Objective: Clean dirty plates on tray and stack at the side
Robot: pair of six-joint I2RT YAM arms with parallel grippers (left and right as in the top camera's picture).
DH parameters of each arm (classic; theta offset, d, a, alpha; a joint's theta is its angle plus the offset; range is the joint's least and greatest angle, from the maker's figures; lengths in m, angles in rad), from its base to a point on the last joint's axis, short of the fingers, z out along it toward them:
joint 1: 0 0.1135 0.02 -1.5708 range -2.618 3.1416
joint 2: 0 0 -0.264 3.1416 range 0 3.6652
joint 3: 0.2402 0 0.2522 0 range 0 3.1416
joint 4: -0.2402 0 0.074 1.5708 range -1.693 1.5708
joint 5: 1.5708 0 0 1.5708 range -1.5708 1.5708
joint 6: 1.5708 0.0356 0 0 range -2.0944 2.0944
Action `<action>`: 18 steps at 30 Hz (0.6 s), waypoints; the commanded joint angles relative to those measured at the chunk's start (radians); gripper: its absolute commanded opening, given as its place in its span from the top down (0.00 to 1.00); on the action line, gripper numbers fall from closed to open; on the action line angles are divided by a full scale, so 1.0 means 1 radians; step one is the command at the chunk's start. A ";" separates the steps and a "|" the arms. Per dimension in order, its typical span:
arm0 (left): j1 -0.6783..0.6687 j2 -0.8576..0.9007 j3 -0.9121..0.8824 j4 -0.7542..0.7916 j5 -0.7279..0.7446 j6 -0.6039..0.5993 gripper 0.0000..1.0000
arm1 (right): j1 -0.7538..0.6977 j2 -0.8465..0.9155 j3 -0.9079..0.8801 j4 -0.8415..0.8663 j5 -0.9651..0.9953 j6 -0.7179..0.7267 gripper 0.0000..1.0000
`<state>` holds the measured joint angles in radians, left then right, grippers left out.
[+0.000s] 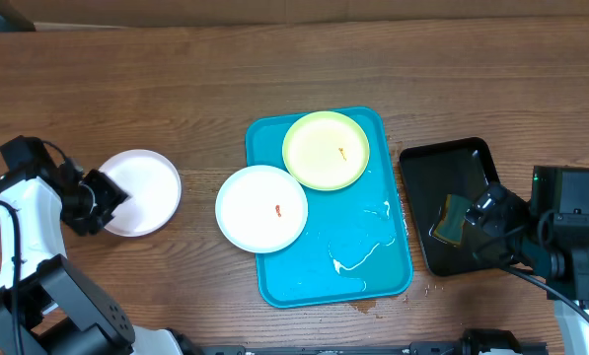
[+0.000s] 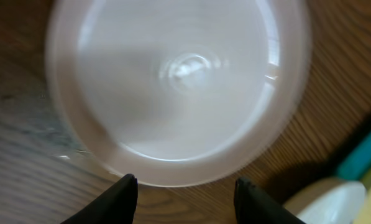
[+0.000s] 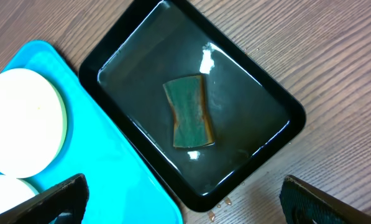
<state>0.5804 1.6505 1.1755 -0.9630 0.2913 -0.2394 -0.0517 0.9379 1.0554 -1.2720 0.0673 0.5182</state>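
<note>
A clean white plate point(image 1: 141, 190) lies on the table at the left; it fills the left wrist view point(image 2: 179, 87). My left gripper point(image 1: 105, 202) point(image 2: 185, 199) is open at its near rim, holding nothing. The blue tray point(image 1: 373, 261) point(image 3: 110, 168) holds a white plate with an orange-red smear point(image 1: 261, 208) hanging over its left edge point(image 3: 5, 196), and a yellow-green plate with a smear point(image 1: 327, 150) point(image 3: 23, 121) at the back. My right gripper point(image 1: 481, 225) point(image 3: 182, 202) is open and empty above the black tray.
A black tray point(image 1: 452, 202) point(image 3: 235, 162) of water stands right of the blue tray with a green sponge point(image 1: 455, 219) point(image 3: 189, 112) in it. White streaks point(image 1: 358, 256) and water lie on the blue tray. Drops point(image 3: 219, 202) wet the table.
</note>
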 commanded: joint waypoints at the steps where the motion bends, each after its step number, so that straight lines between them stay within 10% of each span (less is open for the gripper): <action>1: -0.063 -0.068 0.055 -0.044 0.238 0.185 0.48 | -0.003 -0.005 0.018 0.022 -0.087 -0.077 0.00; 18: -0.592 -0.246 0.058 -0.164 -0.016 0.133 0.39 | -0.002 0.317 -0.133 0.222 -0.117 -0.097 0.32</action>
<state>0.0261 1.4147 1.2163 -1.1149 0.3164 -0.0715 -0.0517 1.1957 0.9508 -1.0740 -0.1131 0.3824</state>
